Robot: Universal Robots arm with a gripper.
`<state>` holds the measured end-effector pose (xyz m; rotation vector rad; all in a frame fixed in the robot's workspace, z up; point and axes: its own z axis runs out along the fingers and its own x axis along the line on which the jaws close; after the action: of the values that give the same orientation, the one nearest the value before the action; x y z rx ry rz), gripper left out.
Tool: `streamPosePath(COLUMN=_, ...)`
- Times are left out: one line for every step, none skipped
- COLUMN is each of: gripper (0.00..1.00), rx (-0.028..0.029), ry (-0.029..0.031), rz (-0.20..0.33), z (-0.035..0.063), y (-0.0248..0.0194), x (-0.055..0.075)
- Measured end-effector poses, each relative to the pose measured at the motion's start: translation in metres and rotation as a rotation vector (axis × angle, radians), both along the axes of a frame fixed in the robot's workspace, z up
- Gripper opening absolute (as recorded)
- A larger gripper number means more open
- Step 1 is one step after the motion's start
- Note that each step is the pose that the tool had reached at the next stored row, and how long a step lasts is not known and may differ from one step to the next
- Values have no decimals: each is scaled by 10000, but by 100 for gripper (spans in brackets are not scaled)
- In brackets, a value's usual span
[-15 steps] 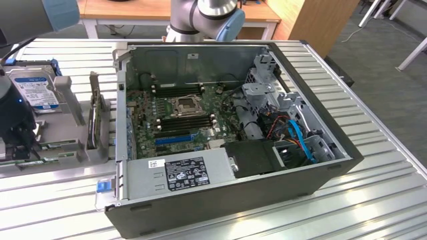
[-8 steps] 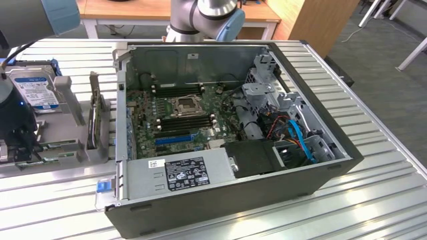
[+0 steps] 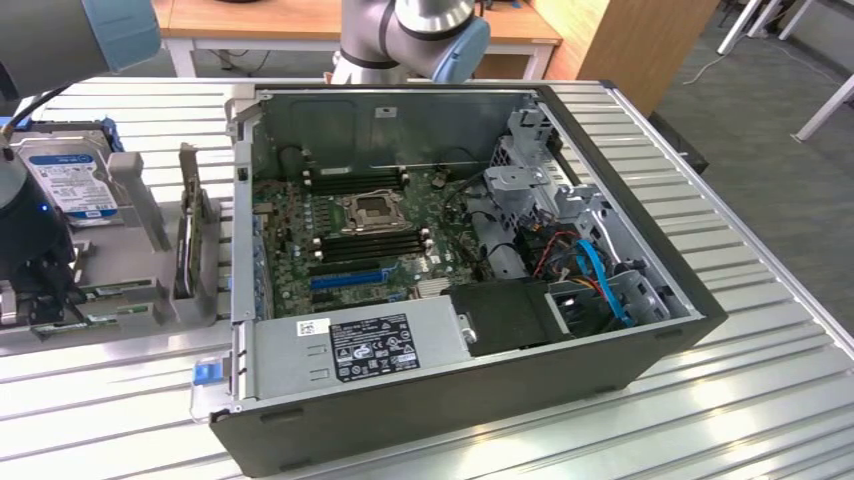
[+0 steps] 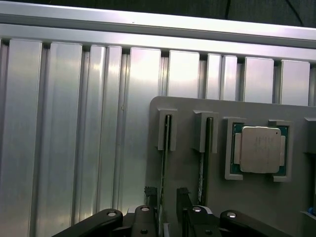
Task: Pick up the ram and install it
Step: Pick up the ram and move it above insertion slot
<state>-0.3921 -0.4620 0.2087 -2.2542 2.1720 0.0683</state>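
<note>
No writing could be read. The hard drive [image 3: 70, 172], standing in the grey holder [image 3: 140, 300], carried a blue and white label with print too small to make out. Beside the holder, the open computer case [image 3: 467, 410] had a black label [image 3: 374, 346] of white print and a small white sticker [image 3: 310, 328] on its power supply [image 3: 287, 365], both illegible. The processor chip [image 4: 260, 149], lying in a pocket of the holder [image 4: 256, 207], showed only faint marks on its metal lid.

The jaws stood apart, one finger on each side of the ram [image 4: 164, 165]. The ram stood on edge in the holder's outermost slot, nearest the bare table [image 4: 74, 128]. Whether the fingers touched it could not be told. A second stick [image 4: 201, 168] stood in the next slot, between the ram and the chip.
</note>
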Motion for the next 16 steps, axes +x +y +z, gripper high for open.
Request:
streamPosePath(gripper=29, rx=0, ry=3, rz=2, z=0, y=-1, x=7)
streamPosePath(gripper=29, rx=-1, ry=8, rz=2, z=1, y=-1, x=14)
streamPosePath(gripper=29, rx=-2, ry=12, rz=0, z=1, y=-1, x=22)
streamPosePath(gripper=29, rx=-1, ry=16, rz=0, z=1, y=-1, x=31)
streamPosePath(gripper=29, rx=-2, ry=22, rz=1, z=1, y=-2, x=42)
streamPosePath(gripper=29, rx=-1, ry=28, rz=1, z=1, y=-2, x=53)
streamPosePath(gripper=29, rx=-2, ry=35, rz=1, z=1, y=-3, x=65)
streamPosePath(gripper=29, rx=-2, ry=43, rz=0, z=1, y=-3, x=80)
streamPosePath(gripper=29, rx=-2, ry=51, rz=0, z=1, y=-4, x=94)
streamPosePath(gripper=29, rx=-1, ry=58, rz=0, z=1, y=-4, x=109)
streamPosePath(gripper=29, rx=-1, ry=64, rz=0, z=1, y=-5, x=123)
streamPosePath(gripper=29, rx=-1, ry=72, rz=1, z=1, y=-5, x=137)
streamPosePath(gripper=29, rx=-2, ry=78, rz=1, z=1, y=-6, x=150)
streamPosePath(gripper=29, rx=-1, ry=82, rz=1, z=1, y=-6, x=162)
streamPosePath(gripper=29, rx=-2, ry=87, rz=0, z=1, y=-6, x=174)
streamPosePath(gripper=29, rx=-2, ry=91, rz=1, z=2, y=-7, x=186)
